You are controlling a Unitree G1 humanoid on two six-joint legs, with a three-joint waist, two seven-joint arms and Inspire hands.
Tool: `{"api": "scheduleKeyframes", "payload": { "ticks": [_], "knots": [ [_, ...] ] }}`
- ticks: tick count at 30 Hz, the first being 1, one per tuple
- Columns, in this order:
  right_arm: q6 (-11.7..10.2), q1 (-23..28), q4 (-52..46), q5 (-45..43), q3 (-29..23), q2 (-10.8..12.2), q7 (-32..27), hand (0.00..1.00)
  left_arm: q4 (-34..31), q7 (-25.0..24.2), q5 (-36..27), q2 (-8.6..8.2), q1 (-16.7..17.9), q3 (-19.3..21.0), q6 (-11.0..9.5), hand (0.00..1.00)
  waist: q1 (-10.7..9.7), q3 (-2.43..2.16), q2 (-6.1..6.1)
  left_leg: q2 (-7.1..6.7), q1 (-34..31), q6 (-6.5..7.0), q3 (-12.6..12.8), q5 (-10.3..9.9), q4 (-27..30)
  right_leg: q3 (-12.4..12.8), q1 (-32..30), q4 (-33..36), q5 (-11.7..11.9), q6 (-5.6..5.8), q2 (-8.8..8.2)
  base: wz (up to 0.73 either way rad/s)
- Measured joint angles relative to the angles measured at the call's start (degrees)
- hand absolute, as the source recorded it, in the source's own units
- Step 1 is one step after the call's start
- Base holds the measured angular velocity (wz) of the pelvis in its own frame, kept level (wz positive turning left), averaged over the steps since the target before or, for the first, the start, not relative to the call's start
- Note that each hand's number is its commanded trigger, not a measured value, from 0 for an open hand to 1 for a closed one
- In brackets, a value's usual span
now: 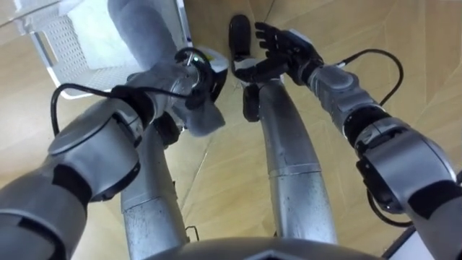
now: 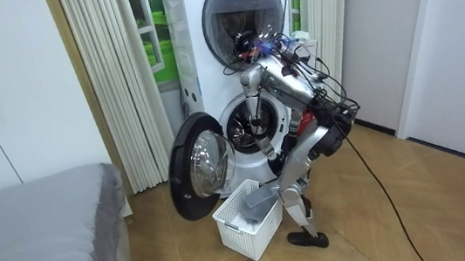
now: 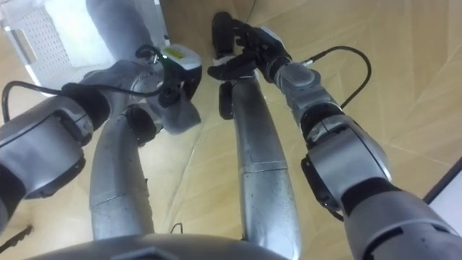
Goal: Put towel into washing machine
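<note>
A grey towel [image 1: 144, 29] rises out of the white laundry basket [image 1: 65, 43] at the upper left and drapes over my left hand [image 1: 189, 76], whose fingers are curled into the cloth; a fold [image 1: 203, 115] hangs below the hand. My right hand [image 1: 285, 47] hovers to the right, fingers spread and empty, above my legs. In the room view I stand bent forward in front of the washing machine [image 2: 245, 129], its round door [image 2: 197, 165] swung open, with the basket [image 2: 248, 225] and towel [image 2: 258, 202] at my feet.
A second drum [image 2: 241, 11] is stacked on the washer. Curtains [image 2: 113, 83] hang at the room view's left, beside a grey bed [image 2: 33, 232]. Wooden floor [image 1: 238, 166] lies under me. The open door stands close beside the basket.
</note>
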Motion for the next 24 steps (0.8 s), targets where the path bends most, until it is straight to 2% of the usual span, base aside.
{"api": "scheduleKeyframes", "payload": {
  "ticks": [6, 10, 16, 20, 22, 24],
  "knots": [
    [-0.11, 0.96, 0.83, 0.38, -0.04, 0.18, 0.52, 0.0, -0.04, -2.33, -0.71, -1.09, 2.08, -0.4, 0.0, 1.0, -0.24, -0.05, -0.08, -0.15, 2.87, -0.02, 0.21, 0.02, -0.83, 0.09, 2.64, -0.42, -0.13, 0.02, -0.24, 0.0],
    [-0.11, 2.45, 2.63, 0.44, -0.01, 0.61, 0.65, 0.0, -0.07, -3.14, -0.95, -2.2, 3.65, -0.32, 0.01, 1.0, -0.04, -0.07, -0.08, -0.39, 7.77, -0.06, 0.53, 0.1, -2.52, -0.18, 7.13, -1.63, -0.17, 0.06, -0.29, 0.0],
    [0.46, 5.77, 3.09, 2.04, -0.05, 0.51, 1.79, 0.0, -0.24, -2.92, -0.95, -2.3, 5.12, 0.36, 0.14, 1.0, 0.08, -0.17, 0.03, -0.96, 14.98, 0.04, 1.3, 0.31, -4.83, -1.13, 13.97, -3.15, -0.23, 0.11, -0.94, -0.01],
    [0.33, 7.98, 3.48, 1.96, -0.23, 0.21, 2.19, 0.0, -1.34, -0.89, 0.14, -1.55, 7.35, 2.79, -0.19, 1.0, 0.38, -0.3, 0.16, -1.16, 19.93, -0.06, 1.3, 0.5, -6.59, -1.9, 19.08, -4.74, -0.25, 0.21, -1.07, 0.01],
    [0.34, 9.23, 3.98, 1.96, -0.81, -1.29, 2.66, 0.0, -3.23, 0.47, 0.14, -0.54, 8.2, 3.93, -0.92, 1.0, 0.83, -0.38, 0.22, -2.07, 23.26, -0.04, 1.3, 1.1, -8.46, -1.9, 22.07, -5.18, -0.45, 0.46, -1.73, 0.14],
    [0.29, 10.17, 3.97, 1.95, -1.61, -2.64, 2.67, 0.0, -4.43, 1.98, 0.13, -0.27, 8.69, 6.2, -1.18, 1.0, 1.81, -0.49, 0.36, -2.48, 25.39, -0.13, 1.29, 1.28, -9.33, -2.03, 24.01, -5.63, -0.52, 0.54, -1.85, 0.06]
  ]
}}
